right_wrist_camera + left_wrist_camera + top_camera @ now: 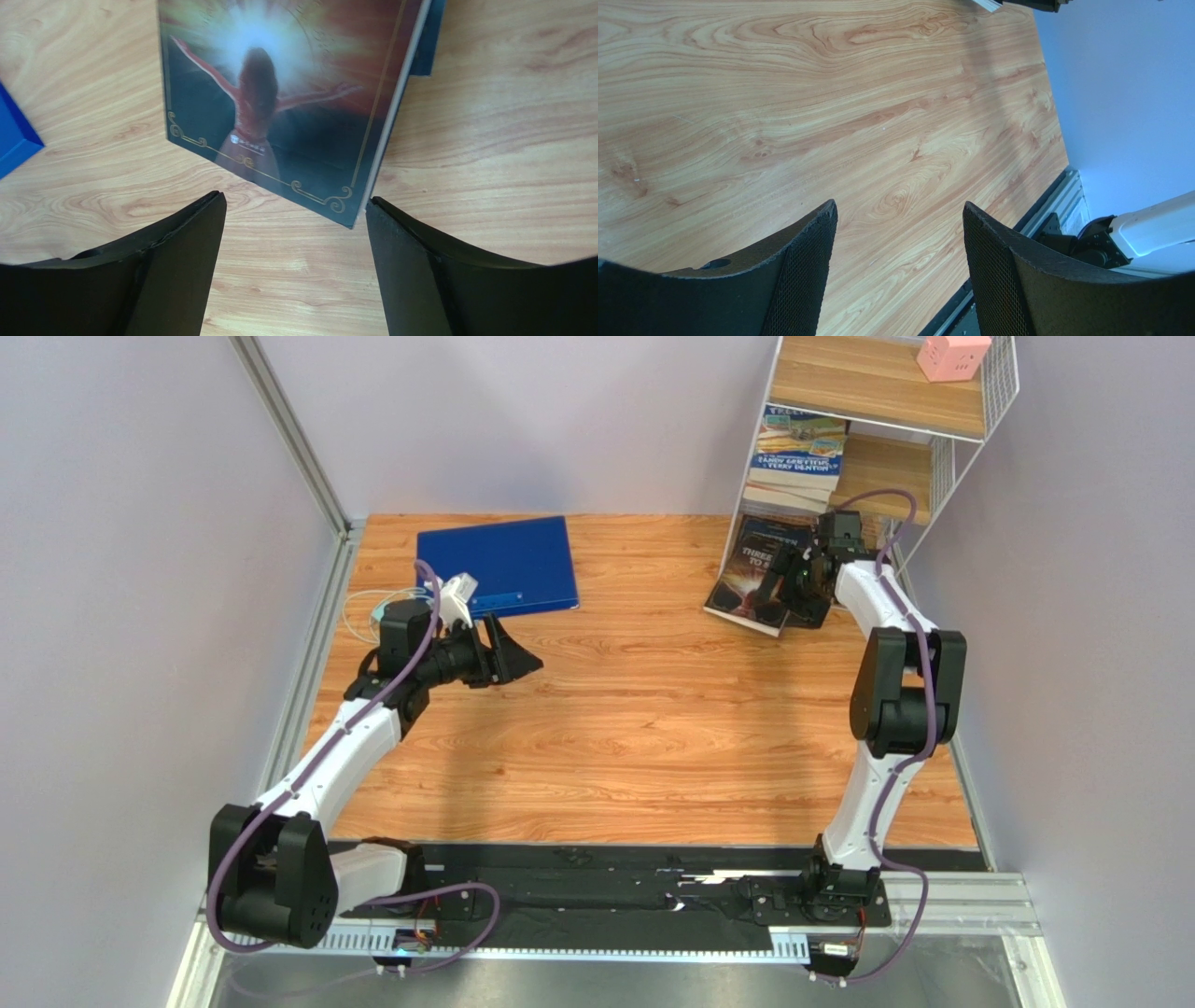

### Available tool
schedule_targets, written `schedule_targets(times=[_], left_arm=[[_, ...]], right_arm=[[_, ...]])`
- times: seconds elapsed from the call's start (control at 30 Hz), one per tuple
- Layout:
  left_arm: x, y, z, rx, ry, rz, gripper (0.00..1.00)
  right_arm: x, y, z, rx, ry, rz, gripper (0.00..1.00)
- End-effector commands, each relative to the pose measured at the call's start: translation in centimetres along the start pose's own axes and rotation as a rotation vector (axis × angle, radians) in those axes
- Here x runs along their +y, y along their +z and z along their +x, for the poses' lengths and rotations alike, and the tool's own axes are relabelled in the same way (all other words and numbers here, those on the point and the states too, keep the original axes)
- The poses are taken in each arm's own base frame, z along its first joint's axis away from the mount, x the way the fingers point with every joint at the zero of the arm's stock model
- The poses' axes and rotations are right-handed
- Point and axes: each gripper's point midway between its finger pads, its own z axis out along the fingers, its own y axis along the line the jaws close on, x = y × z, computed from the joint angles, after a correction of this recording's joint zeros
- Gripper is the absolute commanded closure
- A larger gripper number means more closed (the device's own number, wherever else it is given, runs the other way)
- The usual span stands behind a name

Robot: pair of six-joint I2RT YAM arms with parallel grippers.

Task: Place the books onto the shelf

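Book [281, 105], dark cover, flat at foot of shelf [856, 385]; right gripper [295, 201] spread, just short of it; left gripper [899, 210] spread above table [808, 105]

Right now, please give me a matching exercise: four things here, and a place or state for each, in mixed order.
1. blue binder
2. pink cube
3. dark book
4. left claw

a. open, above bare table
b. on the shelf, top board
c. flat, far left of table
d. at the shelf foot, before the right claw

Pairs: 1-c; 2-b; 3-d; 4-a
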Motion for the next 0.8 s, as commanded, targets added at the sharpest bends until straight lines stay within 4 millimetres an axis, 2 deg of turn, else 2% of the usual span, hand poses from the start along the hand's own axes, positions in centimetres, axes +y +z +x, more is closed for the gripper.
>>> schedule_targets(times=[0.0,0.17,0.27,0.37,0.4,0.57,0.6,0.67,0.7,0.77], left_arm=[[-1.1,-0.4,-0.7,-0.029,0.035,0.040,0.29],[-1.1,-0.6,-0.5,-0.028,0.038,0.042,0.29],[-0.8,-0.6,-0.1,-0.024,0.036,0.036,0.29],[-0.6,-0.5,0.3,-0.017,0.033,0.034,0.29],[-0.5,-0.6,0.4,-0.016,0.032,0.033,0.29],[-0.6,-0.6,0.6,-0.013,0.035,0.037,0.29],[-0.6,-0.6,0.6,-0.016,0.034,0.035,0.29],[-0.7,-0.7,0.5,-0.017,0.039,0.038,0.29],[-0.6,-0.7,0.5,-0.017,0.038,0.036,0.29],[-0.6,-0.7,0.6,-0.016,0.039,0.035,0.29]], right_arm=[[0.0,-1.0,-1.4,-0.079,-0.008,0.020,0.21],[-0.8,-2.1,0.0,-0.084,-0.038,0.089,0.21],[-0.2,-3.0,1.3,-0.098,-0.095,0.108,0.32],[1.8,-3.0,3.6,-0.073,-0.173,0.098,0.76],[2.1,-3.0,3.9,-0.068,-0.184,0.101,1.00],[2.6,-1.7,6.2,-0.005,-0.217,0.132,1.00],[2.7,-1.6,6.1,-0.001,-0.215,0.138,1.00],[2.1,-0.7,6.9,0.049,-0.210,0.163,1.00],[1.8,-0.7,6.0,0.032,-0.214,0.200,1.00],[0.6,0.1,6.6,0.076,-0.213,0.256,1.00]])
